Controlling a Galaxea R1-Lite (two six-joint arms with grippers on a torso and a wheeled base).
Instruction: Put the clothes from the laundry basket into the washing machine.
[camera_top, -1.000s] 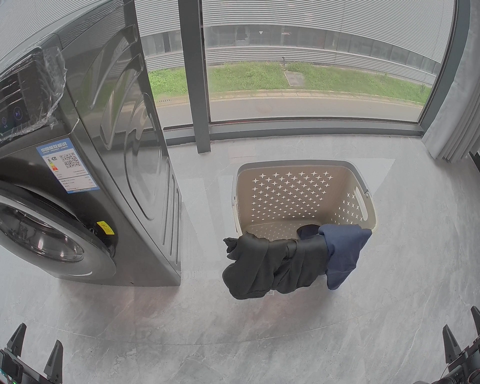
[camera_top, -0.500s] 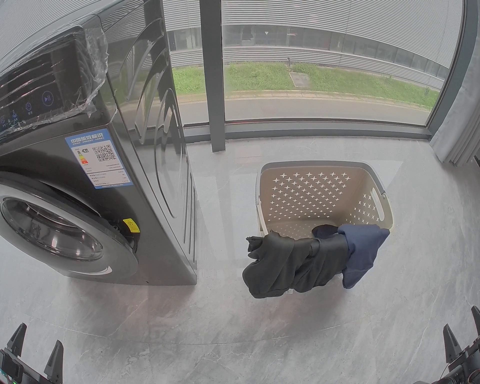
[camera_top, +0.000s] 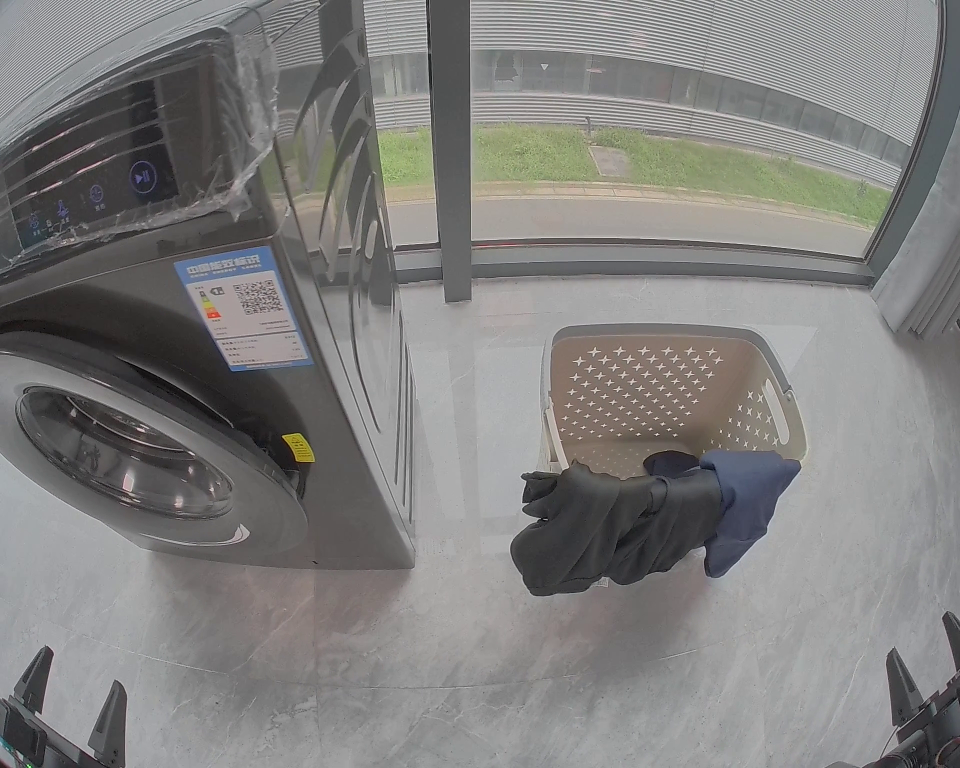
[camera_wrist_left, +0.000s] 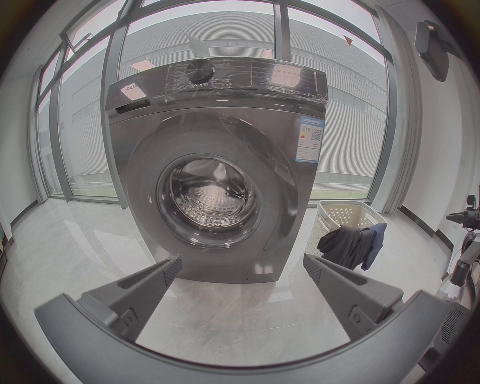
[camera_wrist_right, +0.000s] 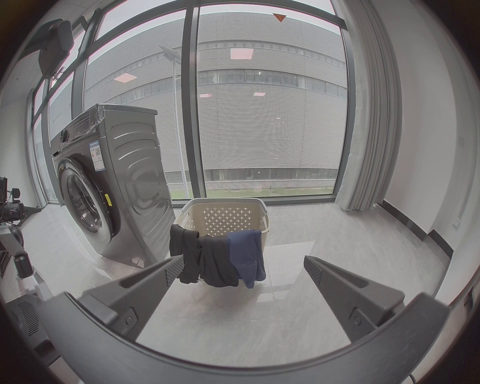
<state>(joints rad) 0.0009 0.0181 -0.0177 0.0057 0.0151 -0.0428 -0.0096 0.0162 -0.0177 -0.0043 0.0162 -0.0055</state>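
A beige laundry basket (camera_top: 770, 345) stands on the floor to the right of the grey washing machine (camera_top: 330, 330). A black garment (camera_top: 600, 525) and a blue garment (camera_top: 745, 500) hang over the basket's near rim. The machine's round glass door (camera_top: 125, 455) is closed. My left gripper (camera_top: 68, 710) is open at the bottom left, far from the basket and empty. At the bottom right, my right gripper (camera_top: 925, 670) is open and empty too. The left wrist view faces the washing machine (camera_wrist_left: 215, 165) through the left gripper (camera_wrist_left: 242, 267). The basket (camera_wrist_right: 225, 215) and hanging clothes (camera_wrist_right: 215, 255) lie beyond the right gripper (camera_wrist_right: 242, 267).
A big window with a grey post (camera_top: 452, 150) stands behind the machine and basket. A curtain (camera_top: 925, 250) hangs at the right. Bare marble floor (camera_top: 450, 660) lies between the grippers and the basket.
The whole head view has shifted right, so the camera moved left; the machine's front shows more. Basket and clothes keep their places relative to each other.
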